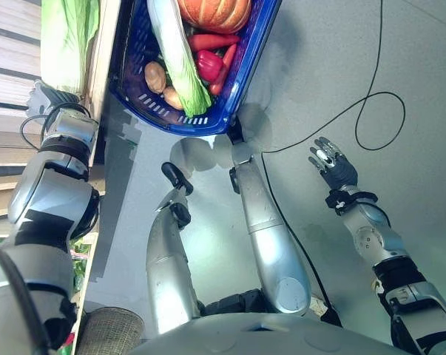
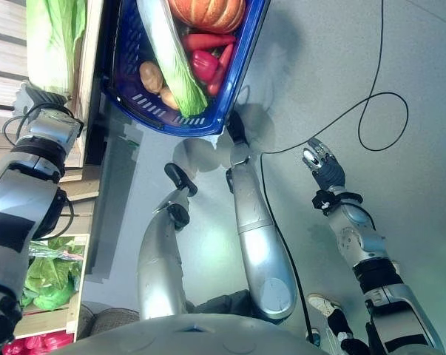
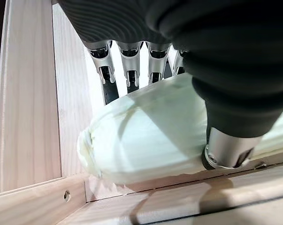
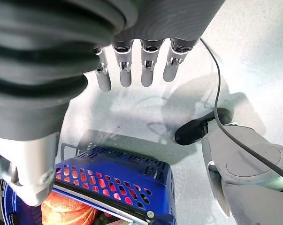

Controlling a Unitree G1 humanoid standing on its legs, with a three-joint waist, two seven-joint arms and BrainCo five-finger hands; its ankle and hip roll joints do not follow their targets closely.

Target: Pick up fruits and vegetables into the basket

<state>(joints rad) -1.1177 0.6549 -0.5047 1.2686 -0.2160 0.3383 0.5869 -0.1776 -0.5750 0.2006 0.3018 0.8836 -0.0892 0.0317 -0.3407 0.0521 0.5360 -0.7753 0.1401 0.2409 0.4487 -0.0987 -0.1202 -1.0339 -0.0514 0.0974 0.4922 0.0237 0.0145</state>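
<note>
Nearest the head camera, my right hand (image 1: 332, 164) hangs over the grey floor (image 1: 400, 66), well apart from the blue basket (image 1: 252, 59) and on its right side; its fingers (image 4: 125, 75) are straight and relaxed, holding nothing. Farther out, the basket stands on the floor just beside a wooden crate (image 1: 104, 52). It holds a pumpkin (image 1: 215, 11) at its far end, and nearer to me a napa cabbage (image 1: 174, 52) lying lengthwise, a red bell pepper (image 1: 208, 65), two carrots (image 1: 211, 40) and two potatoes (image 1: 155, 75). On the basket's left side, my left hand (image 3: 221, 84) reaches into the crate, where a second napa cabbage (image 1: 67, 37) lies on the wooden bottom. In the wrist view its fingers (image 3: 106, 79) pass over the far side of this cabbage (image 3: 150, 136) and the thumb (image 3: 228, 147) bears on its near side, as the hand closes around it.
</note>
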